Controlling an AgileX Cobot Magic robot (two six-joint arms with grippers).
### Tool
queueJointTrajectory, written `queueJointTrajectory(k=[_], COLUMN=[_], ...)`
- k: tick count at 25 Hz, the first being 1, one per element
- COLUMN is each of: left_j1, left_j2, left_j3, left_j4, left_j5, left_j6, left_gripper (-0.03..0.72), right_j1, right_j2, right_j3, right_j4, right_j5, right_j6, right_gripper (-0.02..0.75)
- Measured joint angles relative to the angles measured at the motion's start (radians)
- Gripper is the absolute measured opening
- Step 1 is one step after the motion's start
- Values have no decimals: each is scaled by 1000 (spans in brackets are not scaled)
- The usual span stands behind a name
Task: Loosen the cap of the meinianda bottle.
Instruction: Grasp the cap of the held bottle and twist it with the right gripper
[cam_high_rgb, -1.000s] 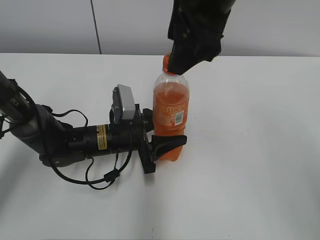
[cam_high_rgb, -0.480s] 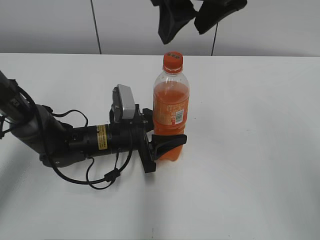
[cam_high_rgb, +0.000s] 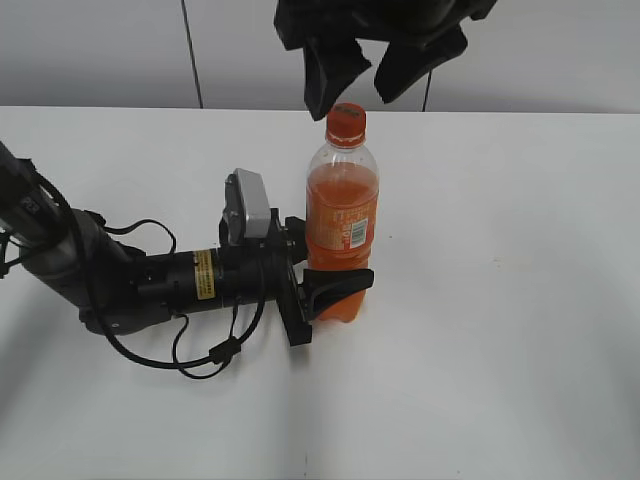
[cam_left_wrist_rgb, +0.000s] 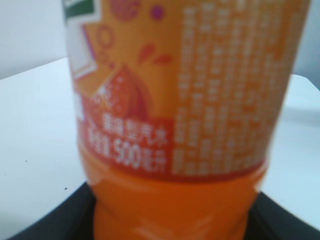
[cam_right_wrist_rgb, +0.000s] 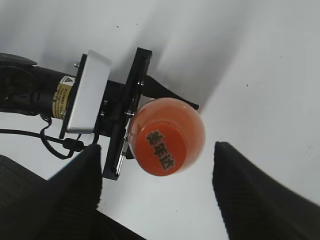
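Note:
The meinianda bottle (cam_high_rgb: 342, 225) stands upright on the white table, filled with orange liquid, its label with a barcode patch facing front. Its orange cap (cam_high_rgb: 346, 121) with dark characters on top sits on the neck. My left gripper (cam_high_rgb: 318, 290) lies low on the table and is shut on the bottle's lower body; the bottle (cam_left_wrist_rgb: 180, 125) fills the left wrist view. My right gripper (cam_high_rgb: 365, 65) hangs open just above the cap, a finger on each side. From above, the cap (cam_right_wrist_rgb: 162, 148) shows between the open right fingers (cam_right_wrist_rgb: 157, 195).
The white table (cam_high_rgb: 500, 300) stretches around the bottle. The left arm with its cables (cam_high_rgb: 130, 285) and wrist camera (cam_high_rgb: 248, 206) lies across the table's left side. A grey wall stands behind.
My right gripper rose from the cap, already open, then came back down a little towards the cap. The left gripper and bottle have not moved.

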Motion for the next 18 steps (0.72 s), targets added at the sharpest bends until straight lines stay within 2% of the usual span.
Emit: queueJointTrajectory(k=[6,13,16,18], left_j1=[0,0,0,0], left_j2=[0,0,0,0], left_j3=[0,0,0,0], left_j4=[0,0,0,0], left_j5=[0,0,0,0], left_j6=[-1,-1,-1,-1], left_gripper=[395,395,395,395], right_j1=[0,0,0,0], right_j2=[27,50,50,50], right_j3=[0,0,0,0], right_j4=[-1,-1,-1,-3], right_j5=[-1,0,0,-1], right_j6=[-8,-17,-33,-44], right_gripper=[512,424,352,266])
